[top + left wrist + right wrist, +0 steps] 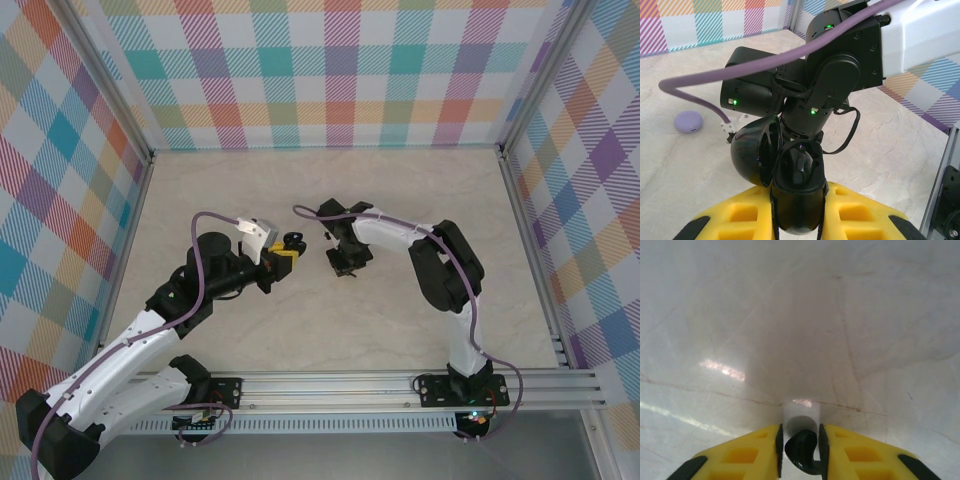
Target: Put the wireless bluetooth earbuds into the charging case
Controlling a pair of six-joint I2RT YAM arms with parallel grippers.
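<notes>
Where the two arms meet near the centre of the table in the top view, the left gripper (283,258) carries a glossy black round clamshell charging case (293,241). The right gripper (343,263) stands near the case at its 3 o'clock, apart from it.

Left wrist view: the left gripper (799,215) is narrowed to the width of the case, and its yellow fingers (740,217) clamp the base half (800,185) from both sides. The case is hinged open, with the lid (752,155) swung to 9 o'clock. A dark shape sits in the base half; I cannot tell whether it is an earbud. A small pale lilac round case (688,121) lies closed on the marbled beige tabletop (680,170), at 10 o'clock of the black case and well apart from it.

Right wrist view: the right gripper (800,442) is part open, with a small black earbud (802,450) between its yellow fingers (860,460). The earbud is seen against bare tabletop (790,315); I cannot tell whether it touches the surface.
</notes>
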